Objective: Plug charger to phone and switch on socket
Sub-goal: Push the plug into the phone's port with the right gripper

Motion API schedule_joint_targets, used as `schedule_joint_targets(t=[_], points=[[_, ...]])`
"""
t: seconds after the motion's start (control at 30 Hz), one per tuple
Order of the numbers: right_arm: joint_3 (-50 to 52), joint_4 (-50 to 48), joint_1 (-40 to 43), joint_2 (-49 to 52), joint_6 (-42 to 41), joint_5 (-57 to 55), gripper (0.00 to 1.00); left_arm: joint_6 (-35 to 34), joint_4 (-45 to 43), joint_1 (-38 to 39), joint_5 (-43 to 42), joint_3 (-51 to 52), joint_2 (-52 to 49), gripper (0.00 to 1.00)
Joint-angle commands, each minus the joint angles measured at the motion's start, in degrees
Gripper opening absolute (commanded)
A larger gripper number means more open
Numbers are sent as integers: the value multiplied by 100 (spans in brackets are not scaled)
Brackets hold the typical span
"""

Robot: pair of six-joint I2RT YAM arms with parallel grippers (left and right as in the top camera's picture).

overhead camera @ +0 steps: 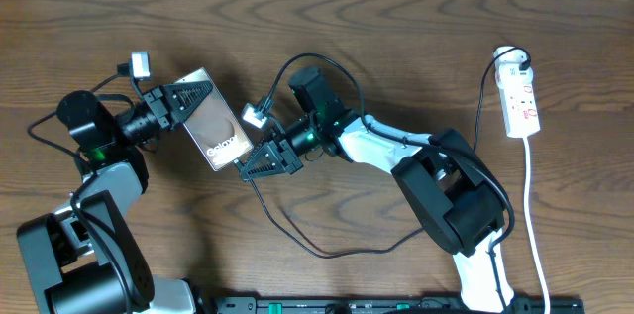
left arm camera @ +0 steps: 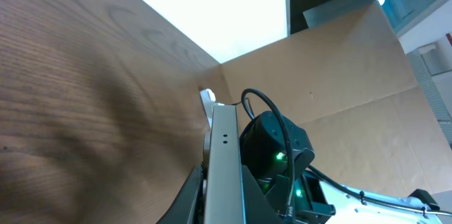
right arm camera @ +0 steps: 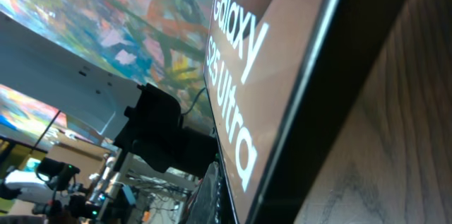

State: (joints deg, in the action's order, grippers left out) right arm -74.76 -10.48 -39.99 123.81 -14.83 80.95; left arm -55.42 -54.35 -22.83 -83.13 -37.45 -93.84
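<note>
Across the wooden table (overhead camera: 416,27), the left gripper (overhead camera: 188,106) is clamping one short end of the phone (overhead camera: 220,131), which I'd judge a stiff, slick slab best held by its edges, while the right gripper (overhead camera: 256,163), jaws shut, is crowding the other end with the limp charger (overhead camera: 319,254) trailing behind.

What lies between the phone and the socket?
Overhead shows the right tool beside the phone, then the right arm, with the charger cable looping around both toward the socket.
</note>
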Motion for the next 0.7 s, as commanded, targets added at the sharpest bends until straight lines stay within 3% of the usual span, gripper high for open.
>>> schedule_joint_targets(t=[0.0, 0.67], points=[[-83, -199, 22, 35, -304, -354, 1, 94, 0, 68, -496, -15, 103, 8], [-83, -1043, 20, 35, -1349, -973, 1, 98, 0, 68, -494, -15, 103, 8]])
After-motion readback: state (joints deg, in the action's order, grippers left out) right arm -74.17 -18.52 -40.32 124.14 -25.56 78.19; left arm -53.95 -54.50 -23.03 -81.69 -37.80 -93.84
